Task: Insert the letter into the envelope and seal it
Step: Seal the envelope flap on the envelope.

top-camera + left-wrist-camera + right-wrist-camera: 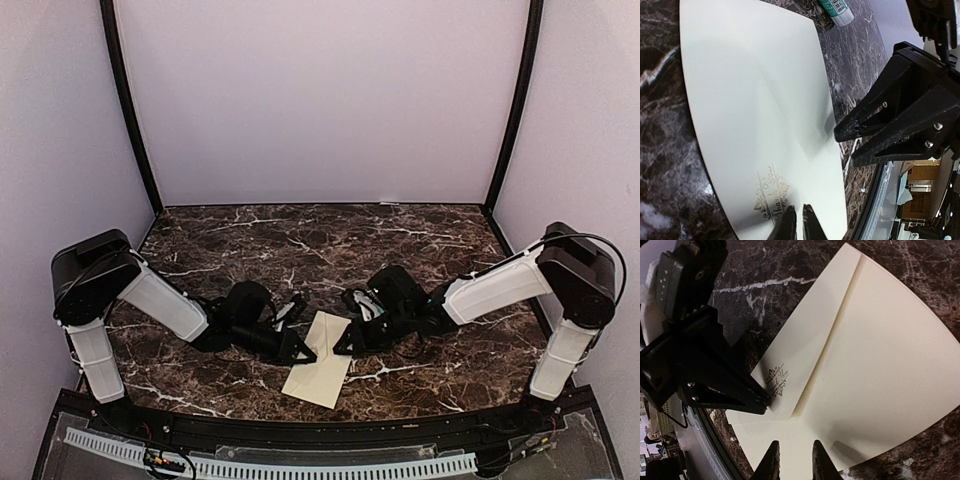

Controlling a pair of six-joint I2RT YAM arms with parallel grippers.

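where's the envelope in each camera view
Top external: the envelope lies low in the centre, on the marble table near its front edge.
Left wrist: it fills the left and middle of the picture.
Right wrist: it fills the middle and right.
Shared landmark: the emblem shows in both wrist views; it is too small to make out from the top.

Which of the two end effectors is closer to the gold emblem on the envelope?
The left end effector: its nearly shut tips sit right at the emblem, while the right end effector, more open, stands away from it.
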